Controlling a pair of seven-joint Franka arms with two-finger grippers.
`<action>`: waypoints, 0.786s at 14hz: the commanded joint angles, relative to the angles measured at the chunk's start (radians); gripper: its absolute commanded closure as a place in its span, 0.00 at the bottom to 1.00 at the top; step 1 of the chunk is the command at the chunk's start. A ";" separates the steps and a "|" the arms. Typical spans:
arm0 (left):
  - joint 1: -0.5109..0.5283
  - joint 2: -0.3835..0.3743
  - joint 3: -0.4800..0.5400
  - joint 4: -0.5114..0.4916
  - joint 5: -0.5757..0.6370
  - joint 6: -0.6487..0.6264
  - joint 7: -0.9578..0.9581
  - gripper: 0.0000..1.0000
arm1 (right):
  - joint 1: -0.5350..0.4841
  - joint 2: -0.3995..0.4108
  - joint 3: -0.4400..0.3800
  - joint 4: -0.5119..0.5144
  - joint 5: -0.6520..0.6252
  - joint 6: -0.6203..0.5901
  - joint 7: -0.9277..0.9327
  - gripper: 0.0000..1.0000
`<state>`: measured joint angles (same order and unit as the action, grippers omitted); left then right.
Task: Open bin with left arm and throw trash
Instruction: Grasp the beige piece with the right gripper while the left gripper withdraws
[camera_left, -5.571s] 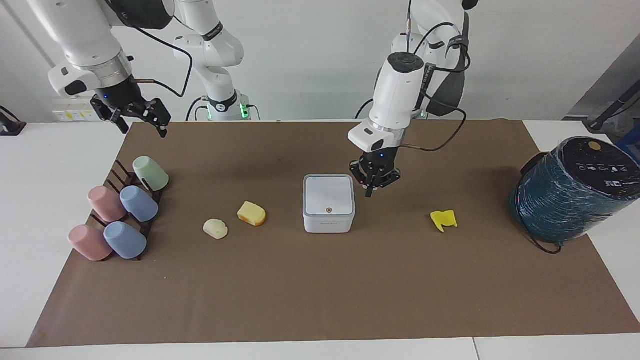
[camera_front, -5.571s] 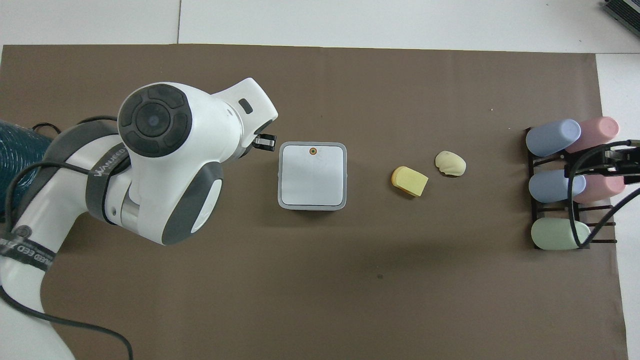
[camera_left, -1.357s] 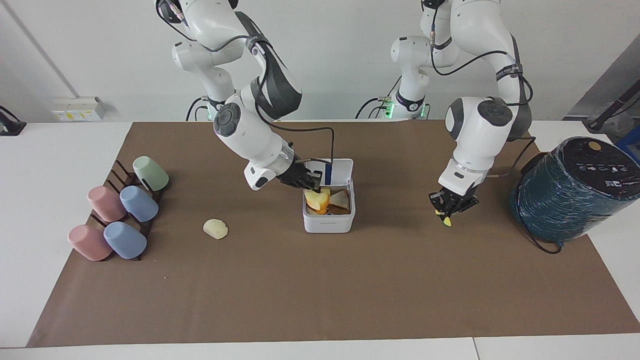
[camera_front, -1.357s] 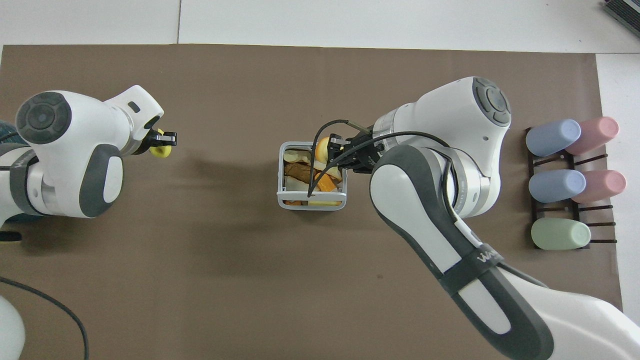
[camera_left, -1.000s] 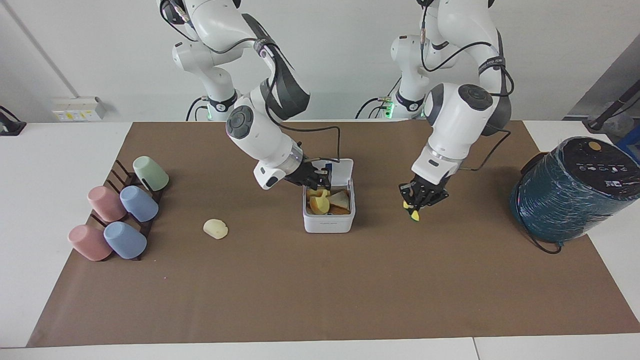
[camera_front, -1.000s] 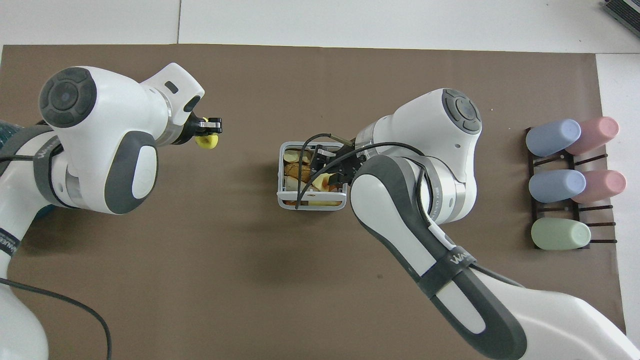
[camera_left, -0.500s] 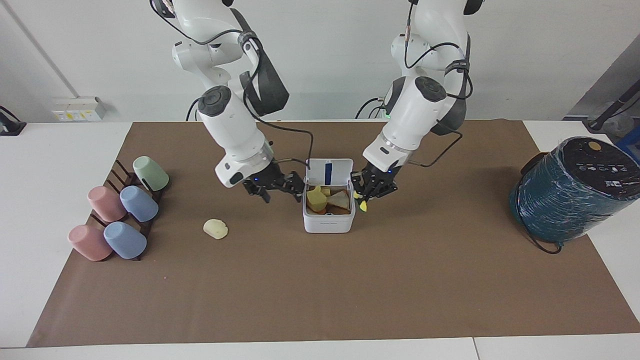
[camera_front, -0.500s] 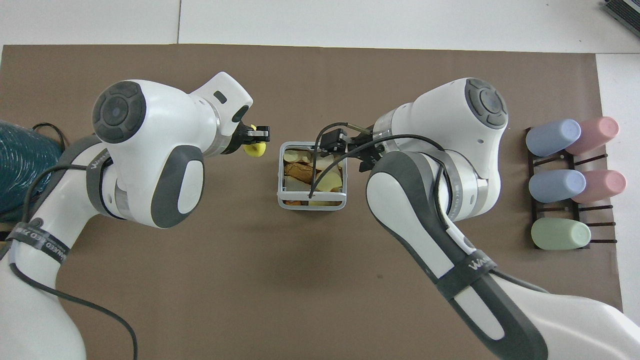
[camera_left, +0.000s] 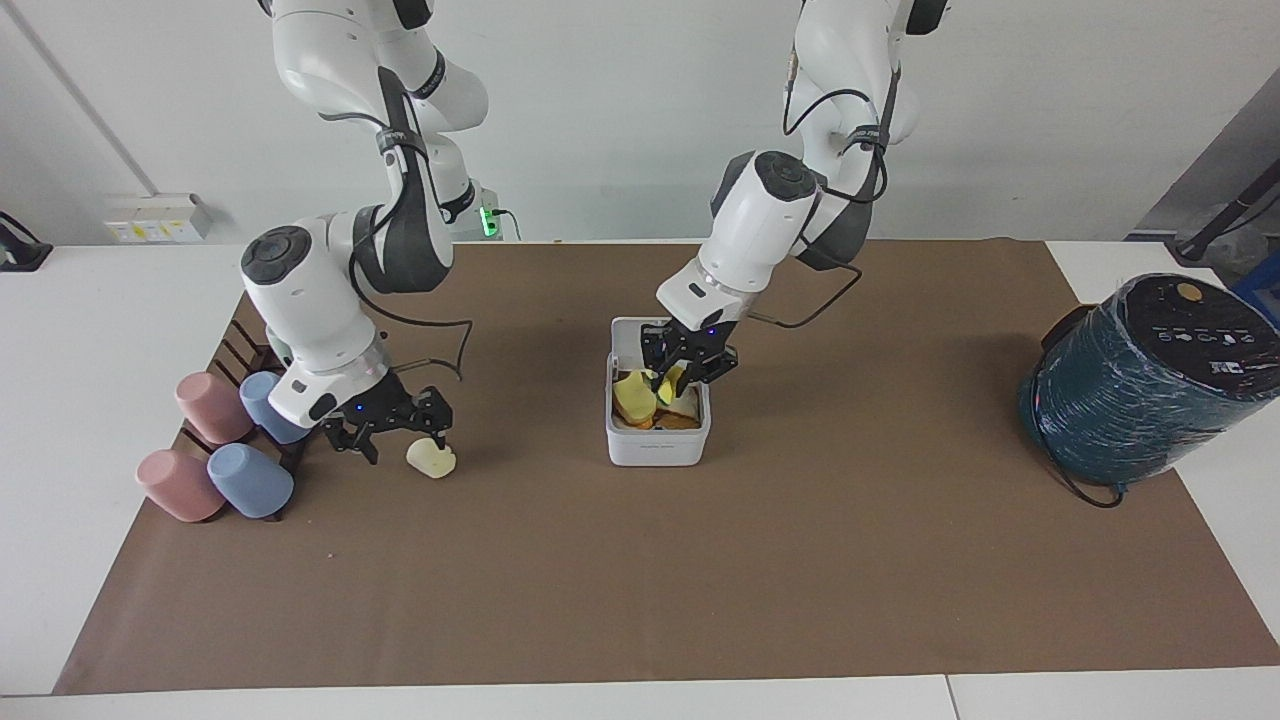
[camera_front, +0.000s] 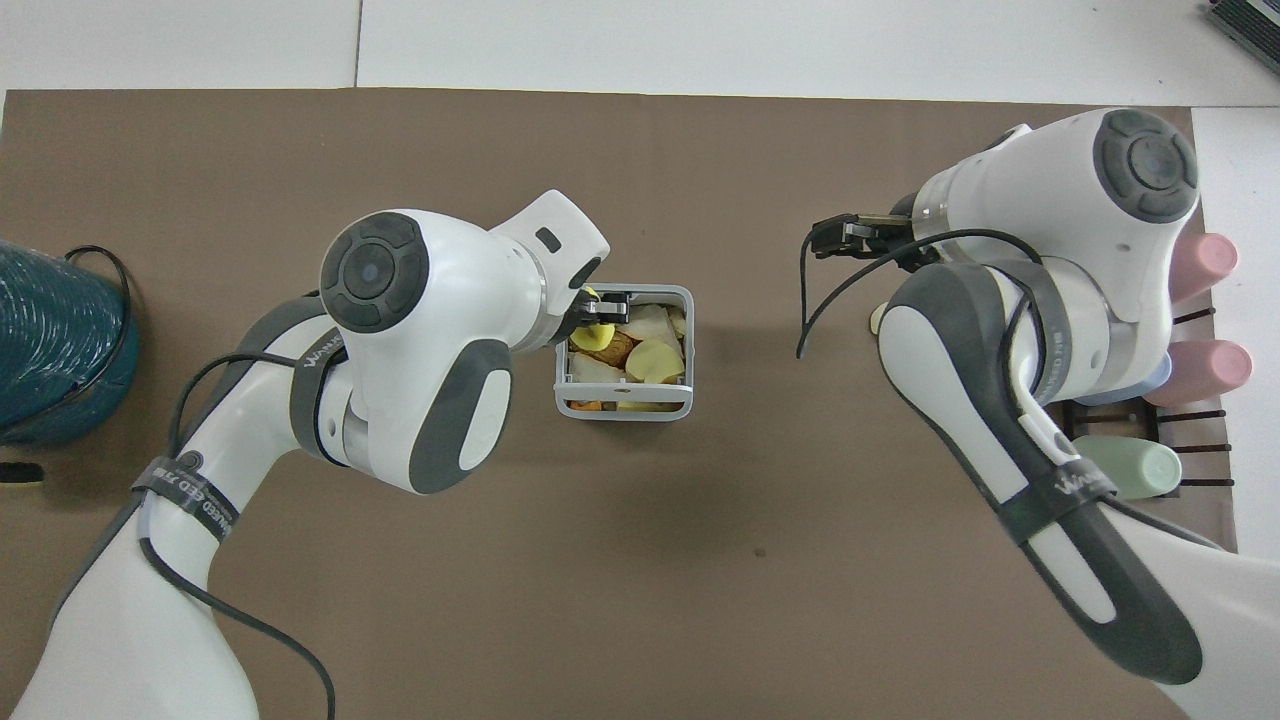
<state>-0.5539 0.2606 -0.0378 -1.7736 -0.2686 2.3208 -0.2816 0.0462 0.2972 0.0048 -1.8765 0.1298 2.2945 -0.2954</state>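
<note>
Bin (camera_left: 657, 445) mouth open but nearly full, left gripper (camera_left: 687, 372) over it. Cup rack (camera_left: 262, 400) crowds right gripper (camera_left: 396, 432) beside cream lump (camera_left: 432, 458). Mat (camera_left: 640, 580) farther from robots free

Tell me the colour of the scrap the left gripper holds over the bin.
Bright yellow scrap; clearest in the facing view.

A white bench (camera_left: 90, 330) fills most of both views, made of panels with thin seams showing near its edges; a large brown paper mat (camera_left: 640, 560) covers its middle, leaving white margins at either end; a plain pale wall (camera_left: 620, 110) rises at the robots' end of the bench, evenly lit with soft shadows; a small white socket box (camera_left: 155, 217) sits low on that wall toward the right arm's end; a grey slanted panel (camera_left: 1215, 170) stands at the left arm's end.
</note>
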 joint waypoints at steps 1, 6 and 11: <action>-0.003 -0.023 0.015 -0.004 -0.009 -0.006 -0.002 0.00 | 0.011 -0.015 0.017 -0.102 -0.021 0.077 -0.137 0.00; 0.046 -0.102 0.033 -0.010 0.133 -0.154 0.002 0.00 | 0.011 0.022 0.017 -0.128 -0.021 0.114 -0.309 0.00; 0.196 -0.191 0.032 -0.029 0.253 -0.307 0.074 0.00 | 0.012 0.043 0.017 -0.130 -0.019 0.138 -0.345 1.00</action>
<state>-0.4133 0.1178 0.0004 -1.7731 -0.0369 2.0463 -0.2559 0.0609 0.3426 0.0172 -1.9992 0.1290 2.4179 -0.6567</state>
